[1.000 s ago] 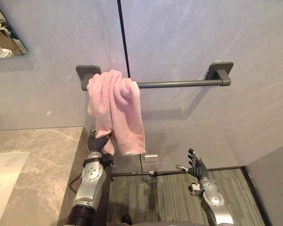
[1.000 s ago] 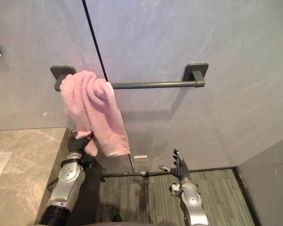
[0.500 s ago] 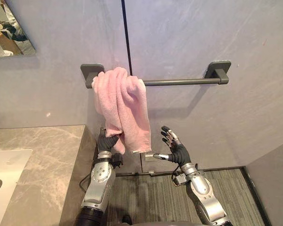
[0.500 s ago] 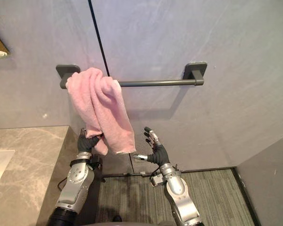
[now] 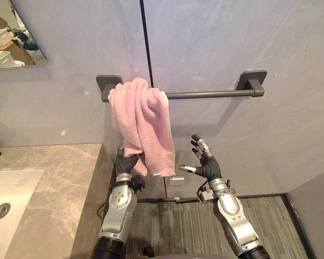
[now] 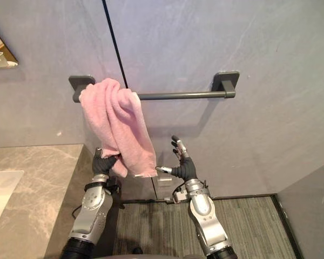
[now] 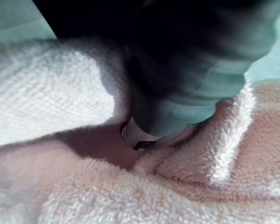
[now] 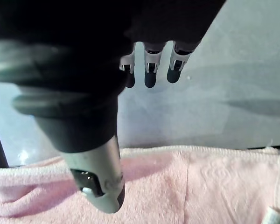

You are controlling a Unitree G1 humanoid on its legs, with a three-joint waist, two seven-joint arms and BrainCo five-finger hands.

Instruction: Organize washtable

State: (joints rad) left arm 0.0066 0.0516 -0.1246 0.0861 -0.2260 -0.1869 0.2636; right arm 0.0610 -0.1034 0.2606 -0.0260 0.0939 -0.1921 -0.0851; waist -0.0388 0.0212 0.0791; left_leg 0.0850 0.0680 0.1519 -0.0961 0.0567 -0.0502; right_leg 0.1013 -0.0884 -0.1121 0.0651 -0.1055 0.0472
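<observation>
Ok, fingers first. Left hand: fingers curled into the lower left folds of the pink towel, clamped on cloth; its wrist view has a dark tip buried in the pile. Right hand: fingers straight and spread, thumb pointing at the towel's lower right corner, just beside it. It holds nothing. Can't tell if the thumb tip touches the hem.

Change vs 1 s ago: right hand was low and well to the right of the towel. It has come up and in, and is now level with the hem. Left grip is unchanged and the towel bunch is the same. The small shift of the whole picture is head motion, not the scene.

Outward: towel hangs bunched over the left end of the towel bar, by the left bracket; the bar's right part is bare. Countertop with sink sits at left.

Read: 2-hand spread of the towel along the bar is being set up. Right hand likely needs to pinch that free corner and draw right. Risk: a hard pull drags the towel off the bar.
</observation>
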